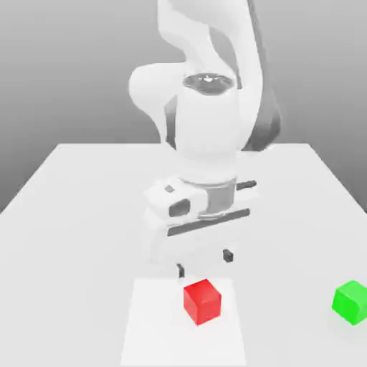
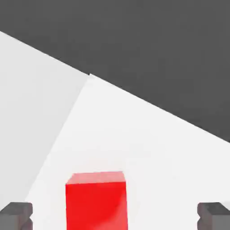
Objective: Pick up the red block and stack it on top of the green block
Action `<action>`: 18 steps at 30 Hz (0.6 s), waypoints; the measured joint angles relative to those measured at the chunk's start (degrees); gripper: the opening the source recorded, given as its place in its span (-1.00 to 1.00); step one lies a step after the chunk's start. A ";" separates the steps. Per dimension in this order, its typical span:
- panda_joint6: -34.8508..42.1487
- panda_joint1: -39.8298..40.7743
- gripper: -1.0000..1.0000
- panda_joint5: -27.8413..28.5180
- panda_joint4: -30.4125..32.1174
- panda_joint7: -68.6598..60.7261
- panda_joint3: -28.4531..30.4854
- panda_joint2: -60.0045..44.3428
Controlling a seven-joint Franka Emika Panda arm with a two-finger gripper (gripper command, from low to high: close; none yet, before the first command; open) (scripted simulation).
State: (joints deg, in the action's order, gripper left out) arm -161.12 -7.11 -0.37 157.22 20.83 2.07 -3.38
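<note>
On the white table, near its front edge in the exterior view, the red block sits flat on a slightly brighter square patch, untouched. Green block rests well apart, off toward the exterior view's right, also on the table surface. Gripper hangs just behind and above the red block, fingers spread wide with nothing between them; the two dark fingertips appear in the hand view on either side of the cube, with clear gaps on both sides. Step in hand, by my reading: the approach and descent for the grasp. The block appears off-centre between the tips, nearer one finger, so a small lateral correction before lowering would help. The cube's faces also look about square to the finger line in the exterior view; keeping the wrist as it is should give flat contact. Descend straight, stop short of the table, then close evenly on opposite faces.
</note>
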 joint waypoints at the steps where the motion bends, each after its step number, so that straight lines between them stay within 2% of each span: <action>1: -1.70 0.08 0.00 -0.27 -0.11 -0.34 -0.12 -2.08; 4: -6.94 0.47 0.00 -0.98 -0.86 -0.98 -0.66 -8.31; 5: -8.68 0.59 -1.00 -1.17 -1.14 -1.11 -0.82 -10.34; 12: -9.05 0.76 -1.00 -1.10 -1.20 -1.07 -0.98 -10.83; 18: 0.27 0.62 -1.00 0.10 0.36 -0.19 -0.61 0.06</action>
State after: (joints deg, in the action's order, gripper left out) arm -160.85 -6.49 -0.27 157.58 20.63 1.45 -3.32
